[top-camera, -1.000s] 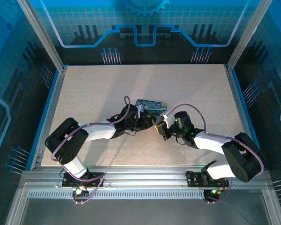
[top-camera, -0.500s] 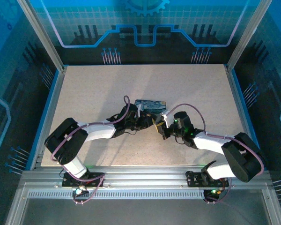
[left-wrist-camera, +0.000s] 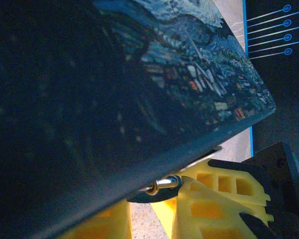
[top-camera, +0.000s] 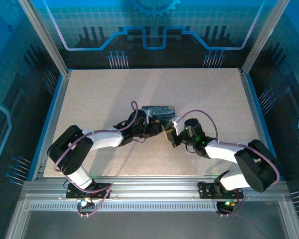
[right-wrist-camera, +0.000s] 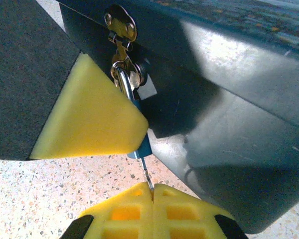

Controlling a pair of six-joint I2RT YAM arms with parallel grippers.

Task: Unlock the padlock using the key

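On the near side of the box (right-wrist-camera: 229, 99), the left claw (left-wrist-camera: 149, 215), narrowed round the hanging padlock (right-wrist-camera: 141, 145), seemingly steadies it so the right claw (right-wrist-camera: 153, 188), pinched tight on the key (right-wrist-camera: 146, 175), can feed it upward.

Dark blue box (top-camera: 158, 110) with swirly print near the middle of a speckled table (top-camera: 99, 97), brass hasp (right-wrist-camera: 120, 24) on its side

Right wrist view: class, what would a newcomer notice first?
The blue padlock hangs from a brass hasp on the dark box. Just below, the right gripper pinches the thin key in shut jaws, pointing it up at the lock's underside.
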